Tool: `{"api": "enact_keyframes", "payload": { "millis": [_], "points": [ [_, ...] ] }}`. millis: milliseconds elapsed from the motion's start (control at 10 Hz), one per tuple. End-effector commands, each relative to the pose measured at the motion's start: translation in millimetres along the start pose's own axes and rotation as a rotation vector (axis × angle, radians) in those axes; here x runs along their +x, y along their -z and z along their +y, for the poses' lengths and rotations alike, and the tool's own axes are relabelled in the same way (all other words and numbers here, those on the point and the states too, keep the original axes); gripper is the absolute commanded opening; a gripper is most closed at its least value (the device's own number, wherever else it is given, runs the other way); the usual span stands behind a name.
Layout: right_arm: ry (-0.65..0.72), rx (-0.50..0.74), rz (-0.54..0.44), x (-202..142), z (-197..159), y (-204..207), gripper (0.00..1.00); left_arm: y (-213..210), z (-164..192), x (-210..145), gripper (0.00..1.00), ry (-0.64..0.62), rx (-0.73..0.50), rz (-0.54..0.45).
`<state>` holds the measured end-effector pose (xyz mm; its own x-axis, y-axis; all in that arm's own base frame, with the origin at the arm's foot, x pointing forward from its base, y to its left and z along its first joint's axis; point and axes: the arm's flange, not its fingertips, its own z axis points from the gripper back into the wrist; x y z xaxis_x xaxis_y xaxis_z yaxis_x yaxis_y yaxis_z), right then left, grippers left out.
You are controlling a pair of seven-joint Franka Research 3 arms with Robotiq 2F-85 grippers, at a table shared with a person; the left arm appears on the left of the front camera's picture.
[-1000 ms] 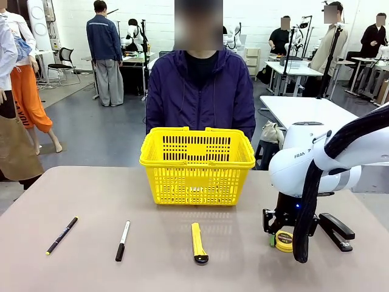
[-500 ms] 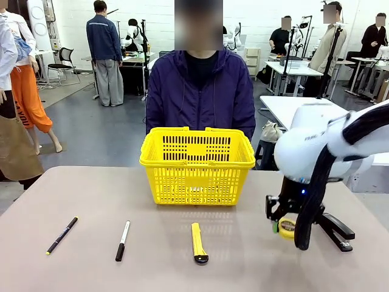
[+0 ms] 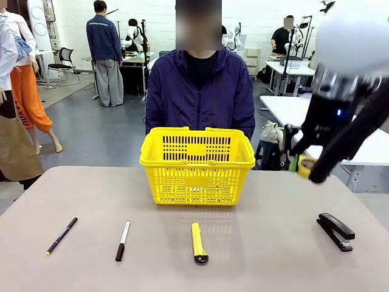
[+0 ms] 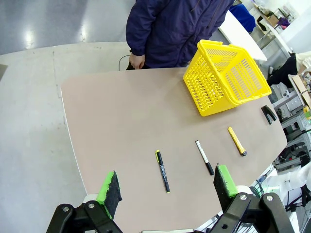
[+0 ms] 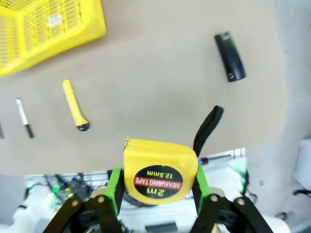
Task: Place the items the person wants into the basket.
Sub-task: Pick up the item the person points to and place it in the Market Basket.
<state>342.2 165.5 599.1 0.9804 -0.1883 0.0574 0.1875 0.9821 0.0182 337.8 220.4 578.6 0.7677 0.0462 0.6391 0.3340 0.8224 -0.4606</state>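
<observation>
While the right gripper [image 3: 302, 164] hangs high over the right side of the table [image 3: 261, 261], its jaws pinch the tape measure [image 3: 306, 165]. It sits between the green pads, clear of the table, to the right of the basket [image 3: 196, 182] and about level with its rim. The basket stands at the far middle of the table in front of the person [image 3: 200, 91]. Nothing can be made out inside it through the lattice, so no item looks delivered yet. The pen [image 3: 62, 235] lies at the near left and the utility knife [image 3: 199, 242] in the near middle, both flat on the table. The marker [image 3: 123, 240] between them and the stapler [image 3: 335, 231] at the right seem not to be among the wanted things. The left gripper [image 4: 167, 184] hovers well above the table, its jaws spread wide with nothing between them. By this reading, the first of three items is on its way: the tape measure needs carrying over the rim and releasing, and then the pen and the utility knife remain
</observation>
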Motion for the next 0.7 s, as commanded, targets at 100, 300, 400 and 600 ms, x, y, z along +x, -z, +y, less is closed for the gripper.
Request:
{"api": "enact_keyframes", "payload": {
  "millis": [100,300,400,600],
  "points": [
    [0.058,-0.005,0.037,22,19,-4,0.0,-1,2,0,1.0,0.018,-0.013,-0.009],
    [0.022,-0.001,0.001,11,13,-13,0.0,-1,2,0,1.0,0.018,-0.013,-0.009],
    [0.022,-0.001,0.001,11,13,-13,0.0,-1,2,0,1.0,0.018,-0.013,-0.009],
    [0.022,-0.001,0.001,11,13,-13,0.0,-1,2,0,1.0,0.018,-0.013,-0.009]
  ]
}}
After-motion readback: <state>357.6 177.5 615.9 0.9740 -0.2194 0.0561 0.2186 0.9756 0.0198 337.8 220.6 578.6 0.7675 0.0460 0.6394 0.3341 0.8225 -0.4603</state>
